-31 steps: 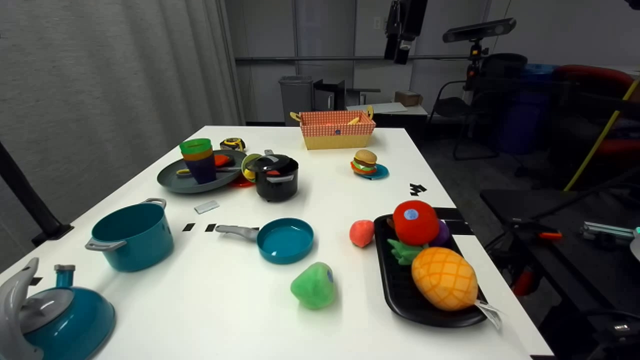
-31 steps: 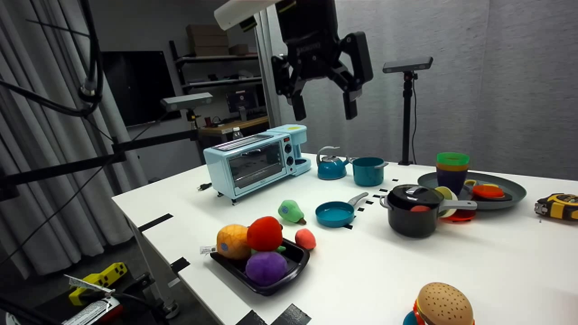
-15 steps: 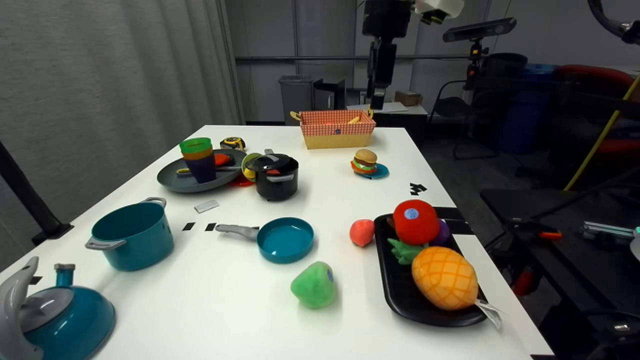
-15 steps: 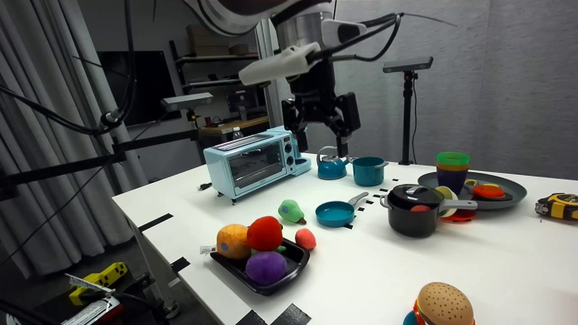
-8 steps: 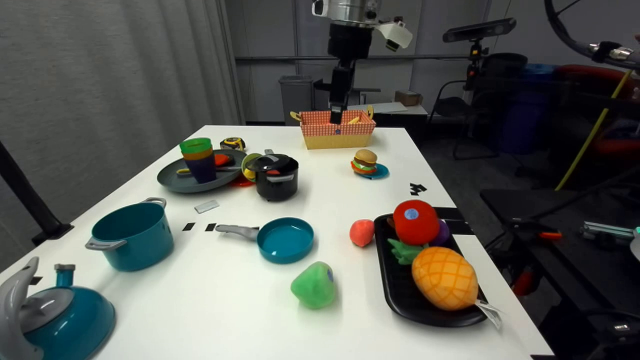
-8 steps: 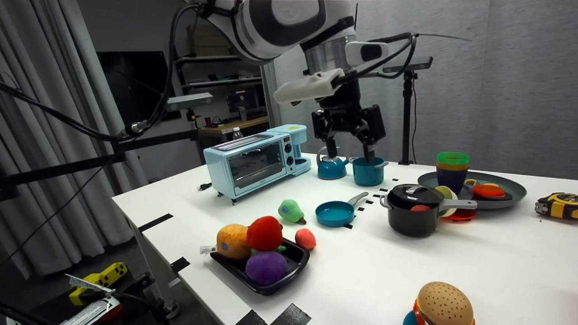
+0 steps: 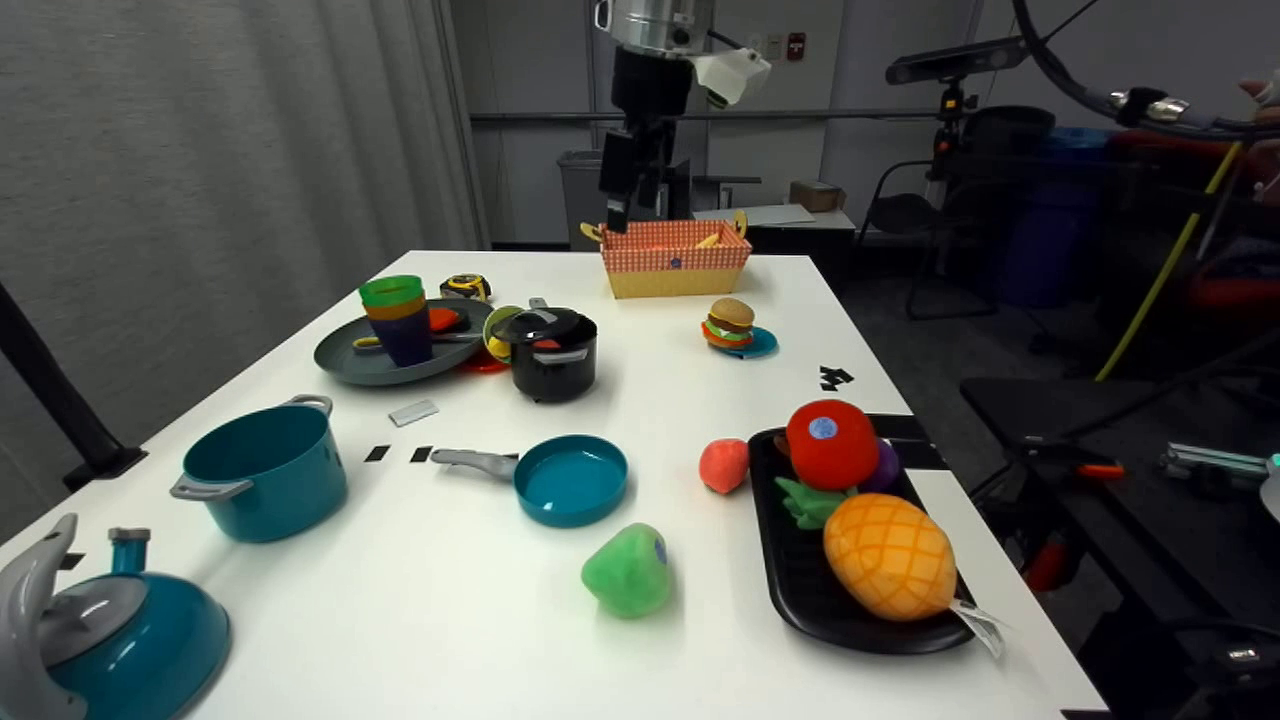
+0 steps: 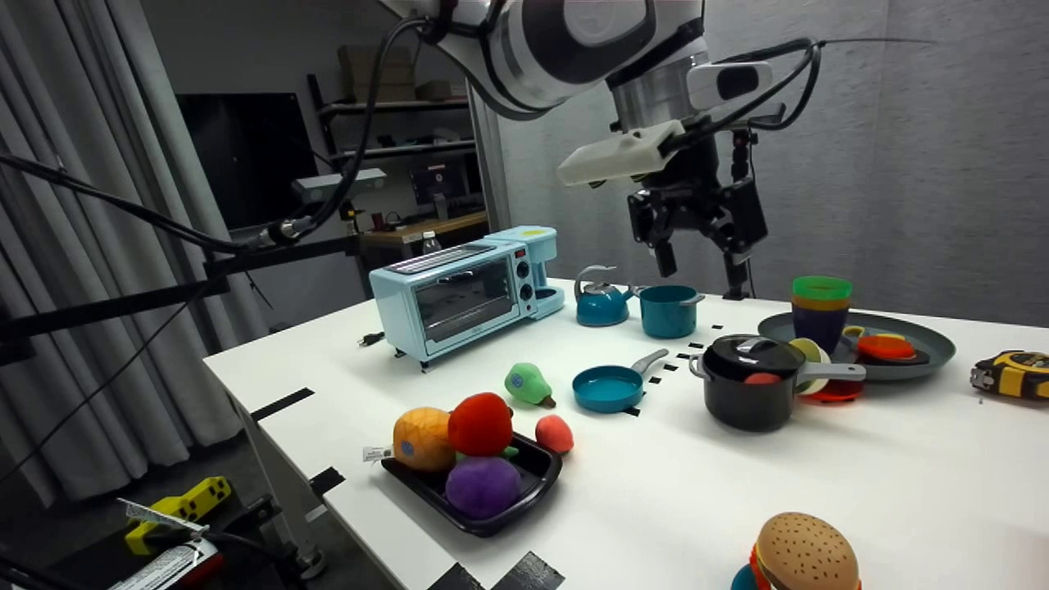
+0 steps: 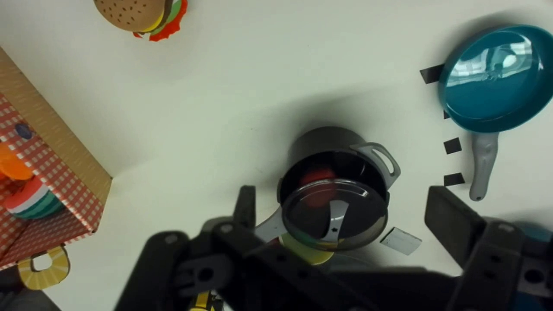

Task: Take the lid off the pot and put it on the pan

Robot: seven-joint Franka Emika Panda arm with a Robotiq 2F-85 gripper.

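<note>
The lid (image 9: 302, 224), round, dark and see-through with a grey handle, lies tilted on the small black pot (image 9: 326, 140), leaving part of the opening uncovered. A red object shows inside. The pot (image 7: 556, 378) (image 8: 748, 406) and the lid (image 7: 541, 323) (image 8: 756, 354) show in both exterior views. The blue pan (image 9: 490, 82) with a grey handle lies bare on the table, also in both exterior views (image 7: 570, 482) (image 8: 608, 389). My gripper (image 9: 341, 209) is open and empty, high above the table, its fingers apart on either side of the lid in the wrist view. It also shows in an exterior view (image 8: 701, 270).
A dark plate (image 8: 934, 348) with stacked cups (image 8: 819, 315) stands beside the pot. A teal pot (image 7: 265, 475), kettle (image 7: 150, 640), toaster oven (image 8: 463, 291), basket (image 7: 675, 270), toy burger (image 7: 730, 322) and black tray (image 7: 775, 560) with plush food are around. A green plush (image 7: 628, 570) lies near the pan.
My gripper has come down and moved across toward the pot, leftward in an exterior view, rightward in an exterior view. It stays open. The lid, pot and pan have not moved.
</note>
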